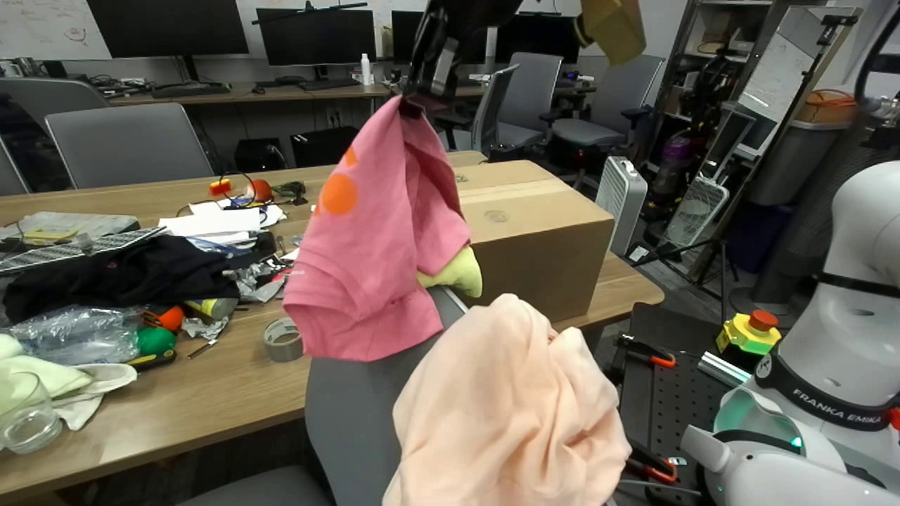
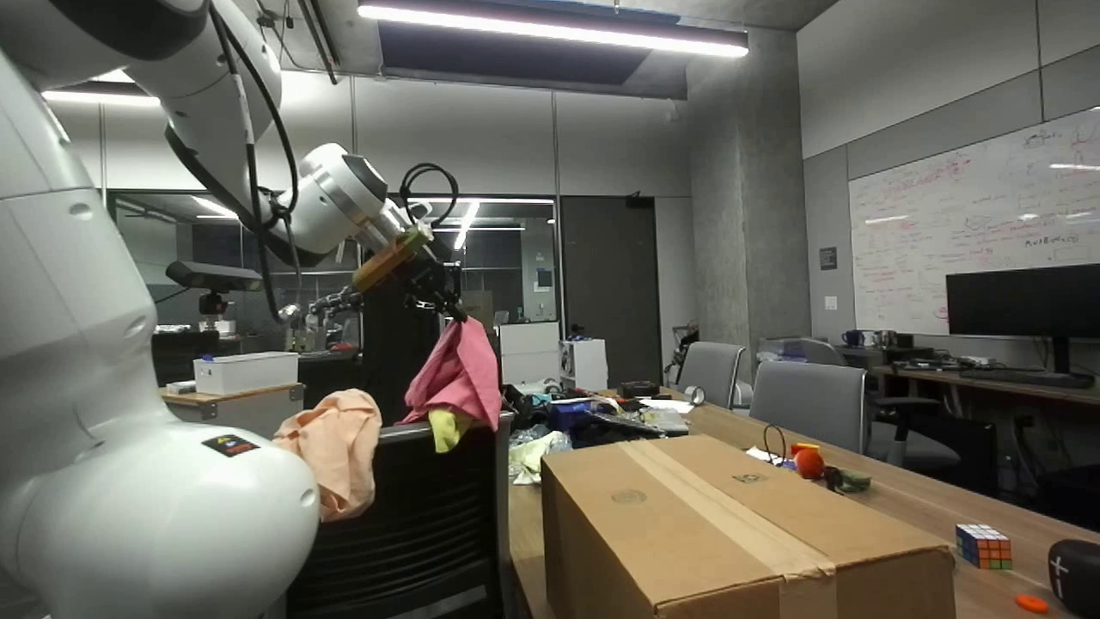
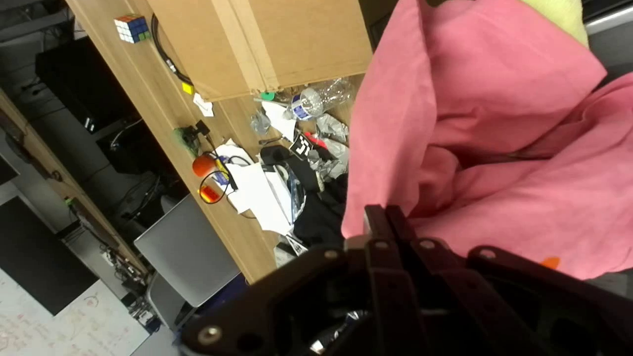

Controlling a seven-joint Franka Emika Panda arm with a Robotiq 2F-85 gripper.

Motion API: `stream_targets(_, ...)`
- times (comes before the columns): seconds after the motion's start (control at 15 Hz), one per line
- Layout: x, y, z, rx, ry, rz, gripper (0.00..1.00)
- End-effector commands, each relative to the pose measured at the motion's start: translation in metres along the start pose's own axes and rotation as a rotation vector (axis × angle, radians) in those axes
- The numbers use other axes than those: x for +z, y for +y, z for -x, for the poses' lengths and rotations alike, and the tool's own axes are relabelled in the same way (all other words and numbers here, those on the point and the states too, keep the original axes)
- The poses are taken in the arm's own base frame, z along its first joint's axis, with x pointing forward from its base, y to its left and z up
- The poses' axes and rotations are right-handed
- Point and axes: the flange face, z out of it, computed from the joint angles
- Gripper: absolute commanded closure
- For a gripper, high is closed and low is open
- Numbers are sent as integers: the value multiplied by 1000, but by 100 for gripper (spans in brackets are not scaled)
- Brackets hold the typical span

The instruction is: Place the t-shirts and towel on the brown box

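Note:
My gripper (image 1: 416, 107) is shut on a pink t-shirt (image 1: 380, 246) with orange dots. The shirt hangs from the fingertips over the grey chair back; it also shows in the wrist view (image 3: 494, 113). A yellow cloth (image 1: 460, 273) shows beneath the shirt at the chair back's top edge, mostly hidden. A peach cloth (image 1: 510, 407) is draped over the chair back beside it, also seen in an exterior view (image 2: 335, 447). The brown box (image 2: 713, 516) stands closed on the table beside the chair; its bare top shows in both exterior views (image 1: 506, 207). The gripper is above the chair back.
The grey chair back (image 1: 358, 407) stands between the robot base and the table (image 1: 232, 414). The table holds a black cloth (image 1: 126, 277), a tape roll (image 1: 283, 341), a glass (image 1: 28, 414), papers and other clutter. A Rubik's cube (image 2: 984, 547) lies beside the box.

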Motion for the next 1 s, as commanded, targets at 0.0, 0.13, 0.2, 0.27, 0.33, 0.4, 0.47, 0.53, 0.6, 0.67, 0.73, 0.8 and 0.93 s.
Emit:
stream_targets(0.0,-42,14,-9,58,72,51,99)
stream_targets(0.13,-61,24,-13,90,97,61,99)
stream_targets(0.2,-70,29,-16,99,106,64,99)
stream_targets(0.27,-78,34,-17,110,114,74,99)
stream_targets(0.33,-88,40,-19,117,123,78,99)
stream_targets(0.4,-97,44,-21,131,131,86,99)
stream_targets(0.47,-106,48,-23,144,137,89,99)
stream_targets(0.53,-115,54,-24,153,144,97,99)
stream_targets(0.6,-123,58,-26,158,144,98,99)
stream_targets(0.67,-129,63,-26,167,145,106,99)
stream_targets(0.73,-135,69,-26,175,143,111,99)
stream_targets(0.8,-141,76,-26,180,138,116,99)
stream_targets(0.93,-147,87,-26,200,125,135,99)
